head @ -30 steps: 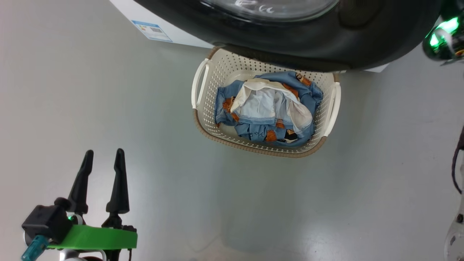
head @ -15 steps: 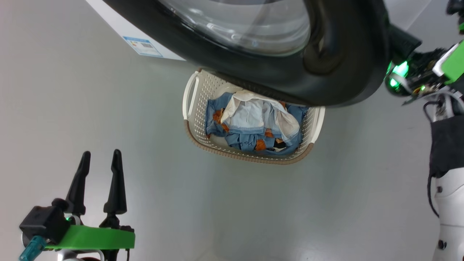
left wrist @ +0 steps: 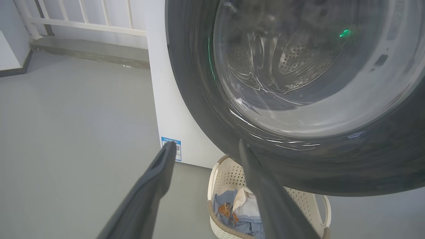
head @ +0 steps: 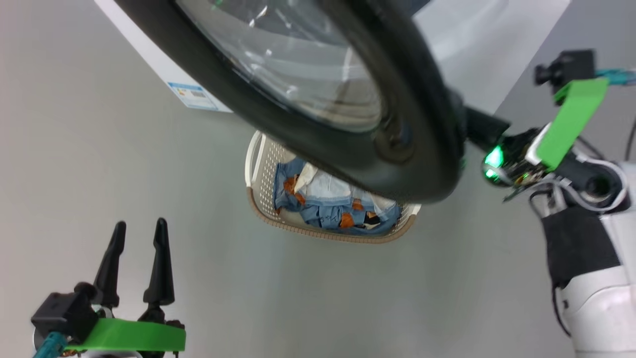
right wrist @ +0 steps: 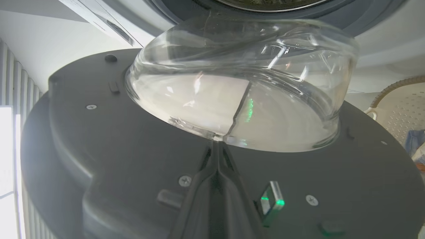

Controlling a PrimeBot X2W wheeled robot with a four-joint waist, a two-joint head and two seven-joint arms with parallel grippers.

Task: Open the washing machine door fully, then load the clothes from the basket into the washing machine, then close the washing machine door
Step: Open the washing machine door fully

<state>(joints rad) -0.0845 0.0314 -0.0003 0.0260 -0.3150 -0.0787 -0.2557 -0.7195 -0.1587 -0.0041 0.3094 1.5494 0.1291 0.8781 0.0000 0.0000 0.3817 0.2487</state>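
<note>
The washing machine door (head: 308, 144) stands part open, its black rim and glass bowl hanging over the basket (head: 323, 233). My right gripper (right wrist: 217, 146) is shut, its tips pressed on the door's inner face (right wrist: 99, 139) at the foot of the glass bowl (right wrist: 239, 86). In the head view its fingers go behind the door's edge, with the right wrist (head: 516, 159) beside it. The clothes (head: 323, 211), blue with orange prints and a white piece, lie in the basket. My left gripper (head: 139, 233) is open low on the left, holding nothing. The white washing machine (head: 149, 64) stands behind.
Grey floor surrounds the basket, with open room on the left around my left gripper. A blue label (head: 191, 94) marks the machine's lower corner. A white railing (left wrist: 83, 20) and a low step run along the far wall. The steel drum shows through the glass (left wrist: 292, 59).
The head camera has shifted. The door has swung further out and covers more of the basket. My right arm has come in from the right edge behind the door. The left gripper is unchanged.
</note>
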